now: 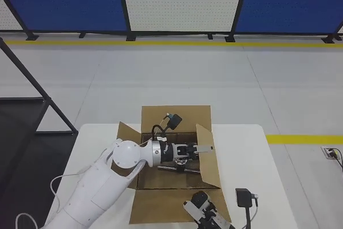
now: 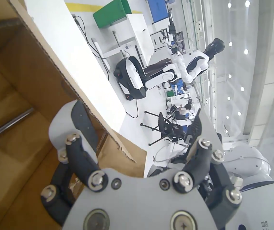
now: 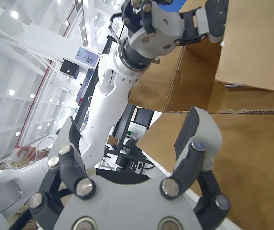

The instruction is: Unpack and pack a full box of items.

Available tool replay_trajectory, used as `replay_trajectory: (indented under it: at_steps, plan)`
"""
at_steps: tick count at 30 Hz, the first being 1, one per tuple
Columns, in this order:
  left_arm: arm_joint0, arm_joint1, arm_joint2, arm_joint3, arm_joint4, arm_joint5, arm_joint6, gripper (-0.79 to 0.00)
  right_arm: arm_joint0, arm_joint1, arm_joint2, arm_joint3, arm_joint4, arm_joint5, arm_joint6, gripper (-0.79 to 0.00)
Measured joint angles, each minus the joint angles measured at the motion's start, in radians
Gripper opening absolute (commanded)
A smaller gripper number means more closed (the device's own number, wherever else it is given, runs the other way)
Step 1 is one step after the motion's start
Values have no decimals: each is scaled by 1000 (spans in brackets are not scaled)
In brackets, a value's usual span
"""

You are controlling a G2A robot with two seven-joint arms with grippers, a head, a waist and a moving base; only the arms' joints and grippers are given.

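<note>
Box flap (image 2: 38, 56) lies within the splayed left hand (image 2: 139, 111); right hand (image 3: 133, 118) gapes empty.

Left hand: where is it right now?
Top view: the left hand is over the cardboard box, at its right flap, open and straddling that flap's edge.

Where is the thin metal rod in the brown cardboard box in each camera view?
Top view: thin metal rod on the brown cardboard box's floor, near the left gripper.
Left wrist view: rod on the floor, inside the upright cardboard flap.
Right wrist view: rod's end peeks under that flap.
Shared landmark: the flap.
</note>
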Motion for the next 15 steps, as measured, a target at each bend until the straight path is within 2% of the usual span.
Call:
replay_trajectory:
  at_steps: [7, 15]
  plan:
    - [-79, -42, 40, 71, -36, -14, -19, 0, 40, -1, -65, 11, -51, 44, -51, 0]
    - [-155, -93, 81, 174, -72, -45, -41, 0, 90, -11, -66, 33, -58, 178, -222, 0]
